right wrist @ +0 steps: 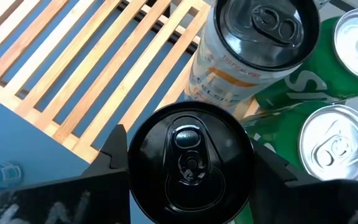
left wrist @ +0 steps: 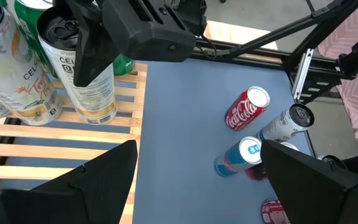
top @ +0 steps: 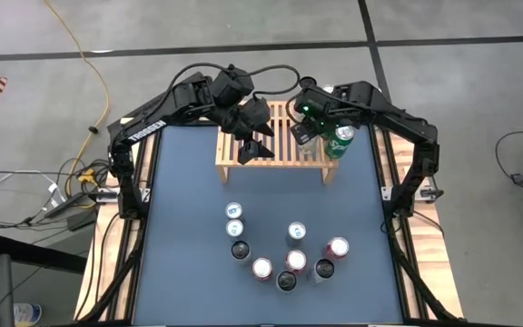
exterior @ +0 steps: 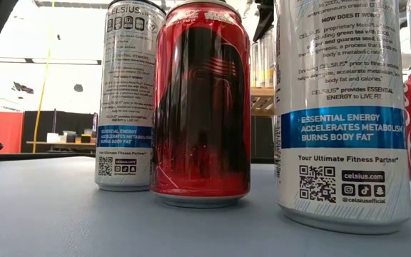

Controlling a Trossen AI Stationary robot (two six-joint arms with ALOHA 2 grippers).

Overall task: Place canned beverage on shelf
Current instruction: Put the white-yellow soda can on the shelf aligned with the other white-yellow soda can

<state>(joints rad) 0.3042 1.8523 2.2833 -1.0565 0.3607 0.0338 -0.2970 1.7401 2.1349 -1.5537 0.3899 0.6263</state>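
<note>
The light-wood slatted shelf stands at the table's far middle. On its right end stand a white Celsius can and two green cans. My right gripper is above that end, shut on a black-topped white can. My left gripper hovers open over the shelf's left half, with nothing between its fingers. My right gripper pinches the black-topped can just below its rim, one finger on each of two opposite sides. The fingers slant down from above. The can is upright with its base at the slats; whether it rests on them I cannot tell.
Several more cans stand in a loose cluster on the blue table's near half, among them a red one and white Celsius ones. The shelf's left and middle slats are bare. Cables lie on the floor beyond the table's left side.
</note>
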